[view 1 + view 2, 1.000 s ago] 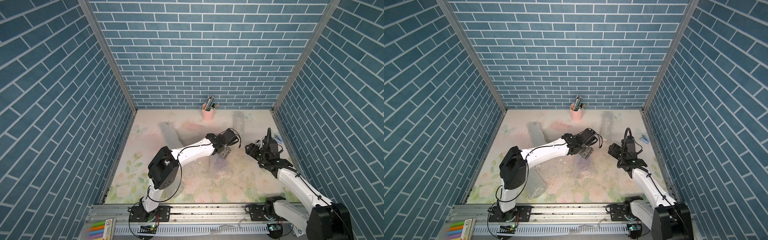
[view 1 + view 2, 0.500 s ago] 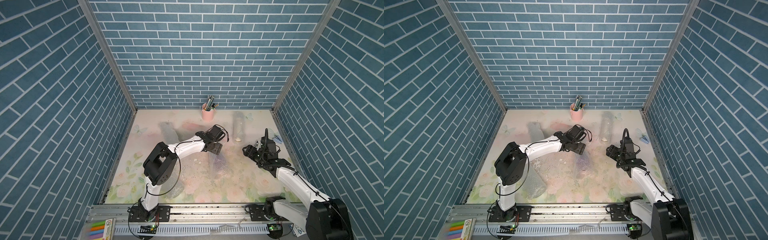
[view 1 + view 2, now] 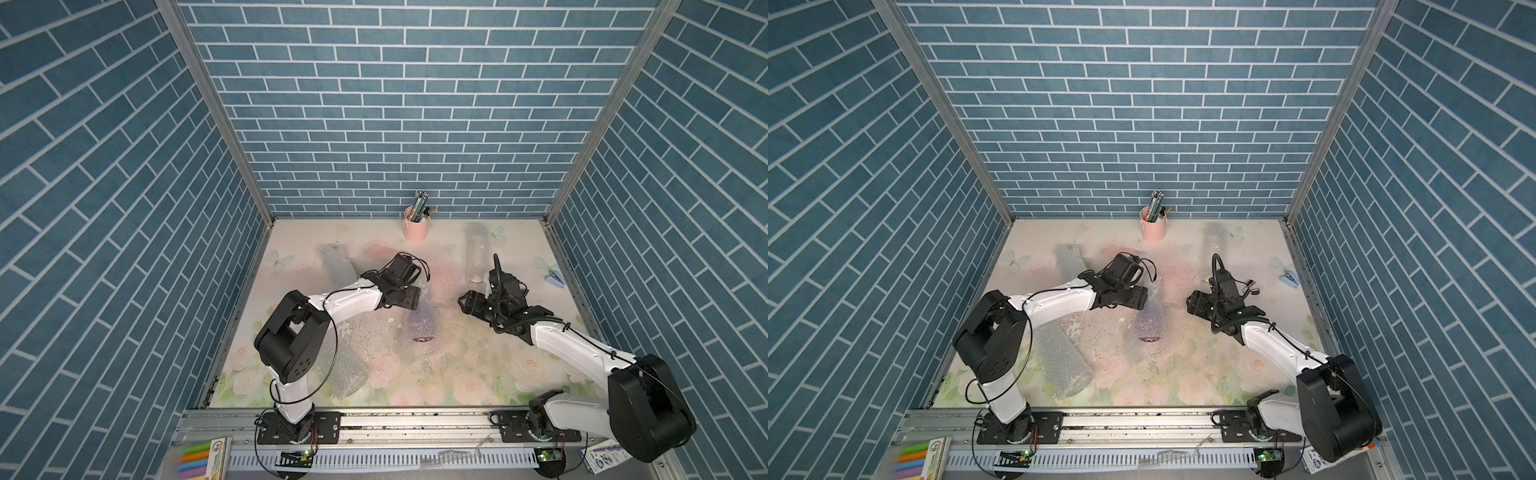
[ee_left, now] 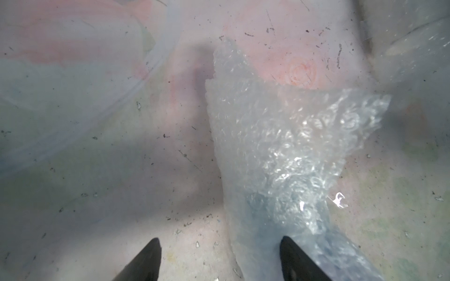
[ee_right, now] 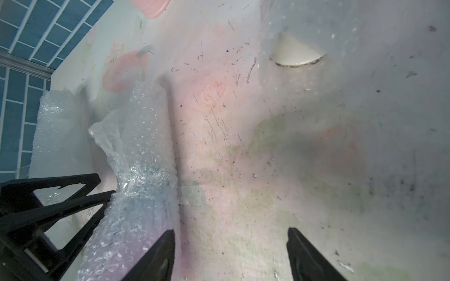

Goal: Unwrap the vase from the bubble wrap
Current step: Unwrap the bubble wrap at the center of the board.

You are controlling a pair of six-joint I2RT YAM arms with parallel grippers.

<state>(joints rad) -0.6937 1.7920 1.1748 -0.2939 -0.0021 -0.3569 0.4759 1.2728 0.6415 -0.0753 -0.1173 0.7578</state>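
- My left fingers (image 3: pixel 411 297): spread open, gripping nothing. One tip sits against the pinched neck of the clear, crinkly bubble wrap roll (image 3: pixel 420 316). The other tip is over bare floral tabletop (image 3: pixel 478 365).
- My right fingers (image 3: pixel 467 305): open too, empty. They are near the roll's opposite flank, not touching as far as I can tell.
- The roll lies flat between my two sets of fingers. The purplish vase (image 3: pixel 419 330) shows through it, not yet unwrapped.
- Long axis runs crosswise to the line joining my fingers. The loose crumpled end reaches past the left tips, the fat end back toward my bases.
- Left is nearer. My call: left pinches the loose flap at the neck, right closes in to pin the body.
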